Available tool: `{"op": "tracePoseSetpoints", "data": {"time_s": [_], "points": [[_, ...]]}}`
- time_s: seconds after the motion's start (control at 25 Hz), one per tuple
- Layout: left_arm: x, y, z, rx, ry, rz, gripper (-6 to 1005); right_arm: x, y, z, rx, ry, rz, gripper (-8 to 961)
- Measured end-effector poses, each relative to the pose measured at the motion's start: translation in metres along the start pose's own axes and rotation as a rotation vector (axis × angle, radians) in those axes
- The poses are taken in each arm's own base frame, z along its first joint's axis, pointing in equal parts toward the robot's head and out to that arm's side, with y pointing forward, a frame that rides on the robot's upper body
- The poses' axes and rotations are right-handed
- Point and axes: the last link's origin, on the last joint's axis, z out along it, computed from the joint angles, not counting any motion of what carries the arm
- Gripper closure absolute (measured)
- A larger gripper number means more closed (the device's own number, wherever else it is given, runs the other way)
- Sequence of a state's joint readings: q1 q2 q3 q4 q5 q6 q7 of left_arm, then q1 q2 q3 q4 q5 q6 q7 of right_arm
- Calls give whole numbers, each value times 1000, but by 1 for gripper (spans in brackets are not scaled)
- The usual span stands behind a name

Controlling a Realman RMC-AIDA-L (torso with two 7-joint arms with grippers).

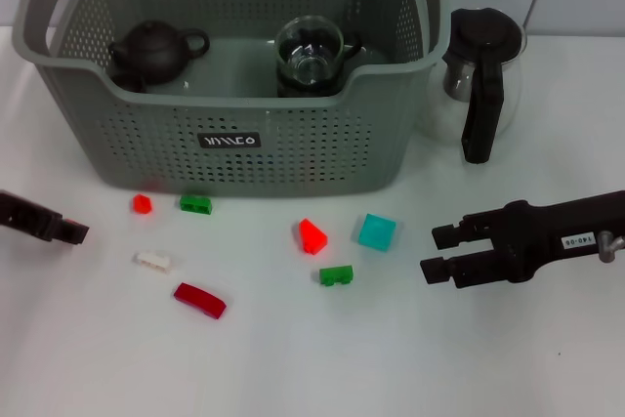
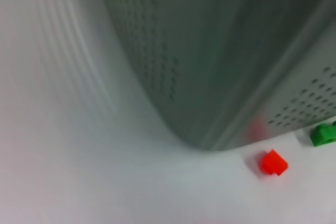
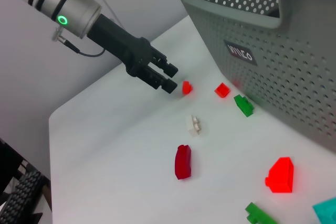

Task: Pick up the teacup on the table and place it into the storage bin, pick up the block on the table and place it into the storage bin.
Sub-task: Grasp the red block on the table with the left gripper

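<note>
**Left arm nearest a loose block, nothing held yet**

So, from my seat the storage bin (image 1: 234, 134) stands at the far side of the table (image 1: 293, 368), and a glass teacup (image 1: 310, 54) already sits inside it beside a dark teapot (image 1: 151, 50). I judge the cup half of the job done and a block to be next.

The blocks lie scattered in front of the bin: a teal block (image 1: 377, 231), a red wedge (image 1: 312, 236), a green brick (image 1: 336, 275), a dark red curved piece (image 1: 199, 300), a white piece (image 1: 153, 261), a small red cube (image 1: 143, 204) and another green brick (image 1: 195, 204).

My right gripper (image 1: 437, 251) is low over the table with its fingers parted and empty, pointing toward the robot's left. The teal block lies just ahead of the fingertips, slightly toward the bin, and the green brick a little farther on, its long axis roughly along the bin's front. So I'd take either with this arm.

My left gripper (image 1: 73, 232) is at the left edge, nearer the small red cube; in the right wrist view its fingers are parted and hold nothing.

A glass jug with a black handle (image 1: 480, 75) stands just right of the bin.
</note>
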State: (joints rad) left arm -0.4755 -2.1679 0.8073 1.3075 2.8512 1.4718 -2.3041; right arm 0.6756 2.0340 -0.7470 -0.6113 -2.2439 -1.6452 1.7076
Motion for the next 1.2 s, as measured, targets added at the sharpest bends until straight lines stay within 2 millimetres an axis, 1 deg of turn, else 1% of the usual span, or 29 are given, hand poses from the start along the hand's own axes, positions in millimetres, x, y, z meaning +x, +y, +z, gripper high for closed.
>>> {"op": "tracePoseSetpoints", "data": {"time_s": [0.04,0.28,0.8,0.96,1.2], "points": [[3,2,1,6,-3,8,319,0,0,0,0,0,0,242],[11,5,1,13,-3,30,417,-1,0,0,-2,1,1,242],[27,11,-3,14,-46,-59,420,-3,1,1,-9,2,-1,242],[28,9,-2,20,-52,-38,420,-2,1,1,-9,2,0,242],[25,6,7,24,-57,12,420,-1,1,0,-8,2,4,242]]}}
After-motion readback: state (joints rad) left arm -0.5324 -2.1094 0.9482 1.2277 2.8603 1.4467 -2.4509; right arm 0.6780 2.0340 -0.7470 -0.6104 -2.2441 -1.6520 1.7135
